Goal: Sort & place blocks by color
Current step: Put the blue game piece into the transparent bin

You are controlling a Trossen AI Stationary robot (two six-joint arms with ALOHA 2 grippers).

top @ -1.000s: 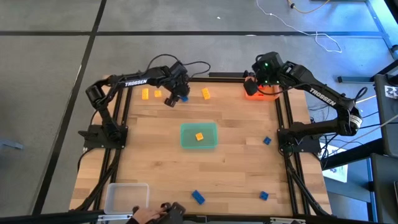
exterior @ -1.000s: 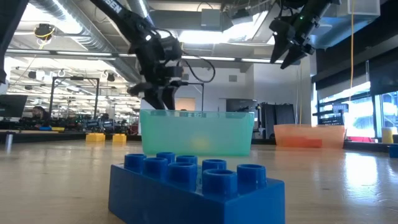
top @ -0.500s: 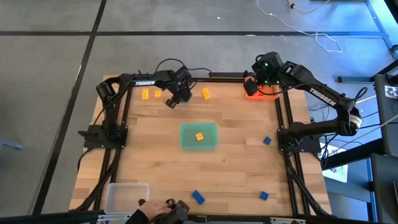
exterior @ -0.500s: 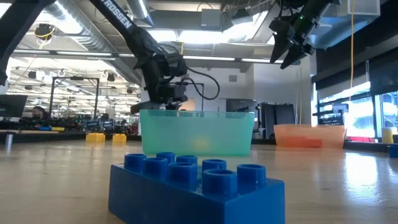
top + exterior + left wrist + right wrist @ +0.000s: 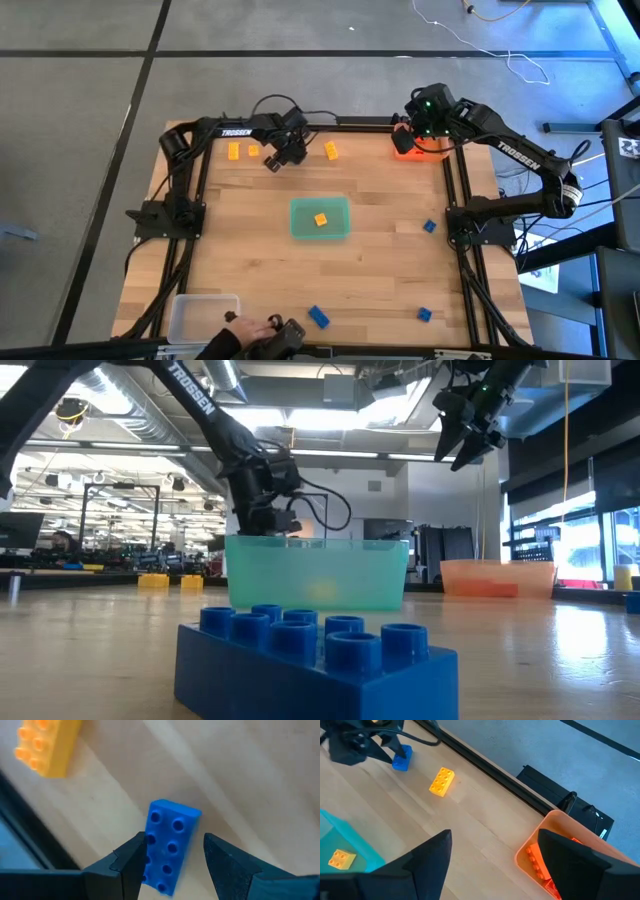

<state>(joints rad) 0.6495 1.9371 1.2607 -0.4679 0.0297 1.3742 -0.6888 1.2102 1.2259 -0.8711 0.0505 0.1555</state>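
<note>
My left gripper (image 5: pixel 283 157) is open near the table's far edge, low over a blue block (image 5: pixel 169 827). The block lies flat on the wood with one finger along each long side. A yellow block (image 5: pixel 47 745) lies close by. More yellow blocks (image 5: pixel 234 151) (image 5: pixel 331 151) sit along the far edge, and one (image 5: pixel 321 220) is in the green tray (image 5: pixel 300 232). Other blue blocks (image 5: pixel 429 226) (image 5: pixel 318 317) (image 5: pixel 424 314) lie on the right and near parts. My right gripper (image 5: pixel 405 128) hangs open above the orange tray (image 5: pixel 560 827), which holds orange-red blocks (image 5: pixel 540 860).
A clear tray (image 5: pixel 203 315) stands at the near left corner. A person's hand (image 5: pixel 245 330) holds a dark device (image 5: pixel 288 335) at the near edge. Black frame rails run along the table's sides. Bare wood lies between the green tray and the far edge.
My left gripper has shifted slightly toward the table's right and come down over the blue block, which showed beside it before and now sits between its fingers. The hand at the near edge has moved a little.
</note>
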